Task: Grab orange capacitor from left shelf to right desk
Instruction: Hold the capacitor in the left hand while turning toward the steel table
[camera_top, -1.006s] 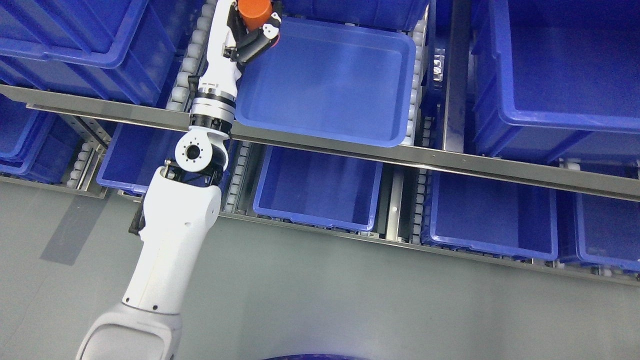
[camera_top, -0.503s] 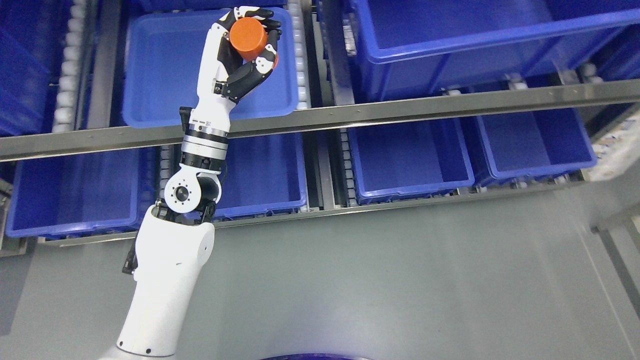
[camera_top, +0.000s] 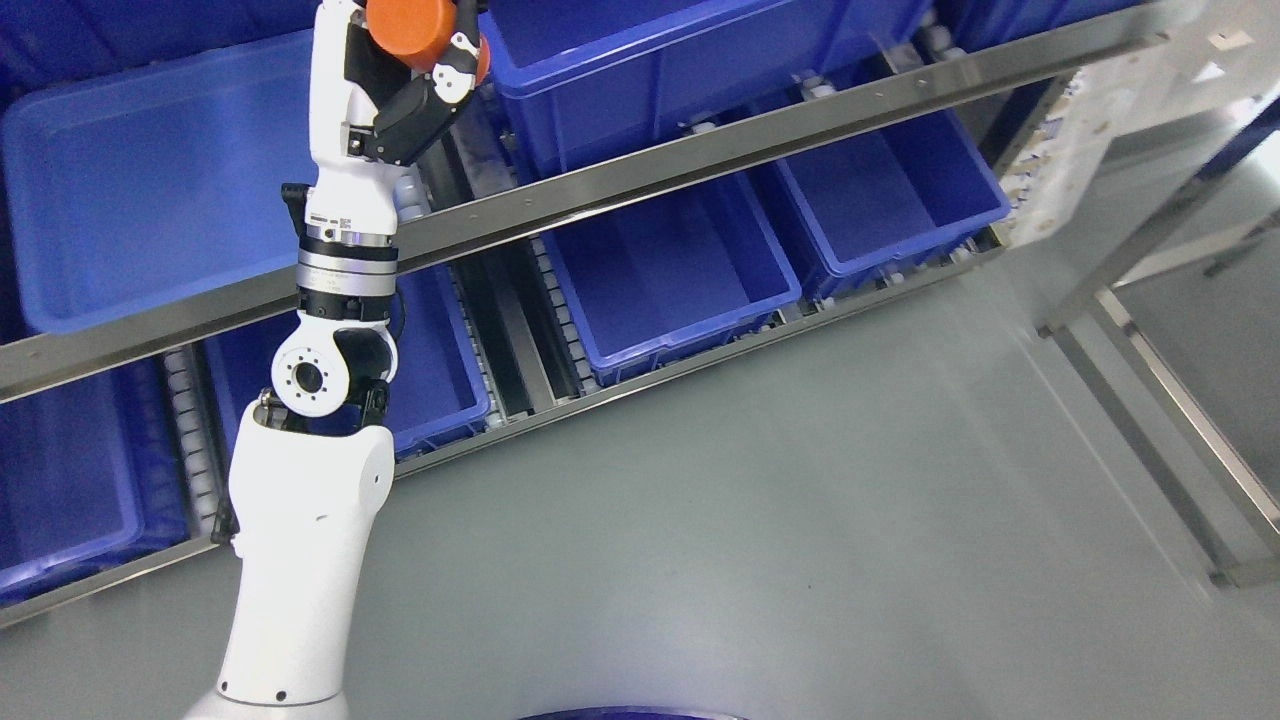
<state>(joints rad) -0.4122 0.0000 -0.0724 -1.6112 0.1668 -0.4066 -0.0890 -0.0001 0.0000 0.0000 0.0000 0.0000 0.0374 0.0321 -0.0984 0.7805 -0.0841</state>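
An orange cylindrical capacitor (camera_top: 412, 26) shows at the top edge of the head view, partly cut off by the frame. My left hand (camera_top: 415, 55) is shut on it, black and white fingers (camera_top: 455, 68) curled around its side. The white left arm rises from the bottom left, past the shelf's steel rail (camera_top: 640, 175), and holds the capacitor in front of the gap between two upper bins. My right arm does not show.
A shelf of blue plastic bins fills the upper left: a shallow bin (camera_top: 150, 190) left of the hand, a deep bin (camera_top: 660, 60) to its right, lower bins (camera_top: 660, 280) under the rail. Grey floor spreads below. A steel frame leg (camera_top: 1150, 370) stands at right.
The whole picture has swung: the shelf has slid left and tilted, and the steel frame has come into sight at right. The left hand keeps its hold on the capacitor.
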